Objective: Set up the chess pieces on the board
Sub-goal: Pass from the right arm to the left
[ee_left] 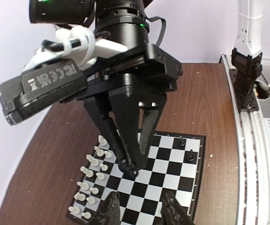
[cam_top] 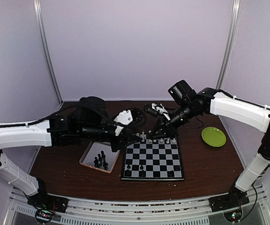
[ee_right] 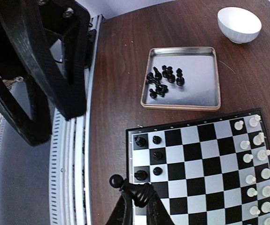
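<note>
One board [cam_top: 153,161] lies toward the near edge of the table [cam_top: 205,164]; a tray [cam_top: 88,157] holding black chess pieces [cam_top: 100,159] sits just beside its left edge.

Left wrist view: left gripper [ee_left: 142,212] spread wide, empty — right gripper [ee_left: 130,166] clamped on a black piece [ee_left: 133,172] above the board.

Right wrist view: five black pieces [ee_right: 157,154] stand by the board's near-left corner — white pieces [ee_right: 264,153] along its far edge.

Checkered board [ee_right: 196,164], white pieces [ee_right: 265,154] along one edge, few black pieces [ee_right: 158,155] opposite
</note>
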Motion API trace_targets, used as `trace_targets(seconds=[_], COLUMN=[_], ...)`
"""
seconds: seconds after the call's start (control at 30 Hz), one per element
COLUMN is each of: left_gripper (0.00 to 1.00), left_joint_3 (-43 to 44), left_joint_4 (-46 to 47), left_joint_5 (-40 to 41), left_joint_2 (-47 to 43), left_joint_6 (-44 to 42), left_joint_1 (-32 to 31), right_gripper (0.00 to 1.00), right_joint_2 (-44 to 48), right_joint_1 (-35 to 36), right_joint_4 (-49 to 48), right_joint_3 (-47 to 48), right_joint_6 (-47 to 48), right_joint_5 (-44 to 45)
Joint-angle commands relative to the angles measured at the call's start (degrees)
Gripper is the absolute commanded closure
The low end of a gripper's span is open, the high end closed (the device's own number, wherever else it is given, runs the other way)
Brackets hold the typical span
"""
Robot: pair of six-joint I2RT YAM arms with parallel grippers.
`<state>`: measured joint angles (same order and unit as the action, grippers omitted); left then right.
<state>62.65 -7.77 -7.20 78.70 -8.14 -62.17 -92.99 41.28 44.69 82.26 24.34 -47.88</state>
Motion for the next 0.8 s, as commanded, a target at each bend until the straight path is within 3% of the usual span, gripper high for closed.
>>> trace_targets(seconds=[0.0, 0.23, 0.77], left_gripper=[0.68, 0.67, 0.73], left_joint_3=[2.5, 5.5, 6.7], left_joint_4=[3.7, 0.8, 0.2], left_joint_5=[7.6, 8.9, 8.2], left_joint_2=[2.6, 6.1, 7.0], left_joint_6=[-10.6, -14.7, -15.0], left_joint_1=[-0.8, -2.4, -3.3], right_gripper=[0.89, 0.89, 0.89], right_joint_2=[-0.4, -0.4, -0.9], right_joint_1=[-0.3, -0.7, -0.9], right_joint_4=[0.3, -0.4, -1.2], right_joint_3=[0.4, 0.4, -0.3], right_joint_6=[-3.0, -4.3, -4.8], right_joint_5=[-8.9, -11.1, -10.7])
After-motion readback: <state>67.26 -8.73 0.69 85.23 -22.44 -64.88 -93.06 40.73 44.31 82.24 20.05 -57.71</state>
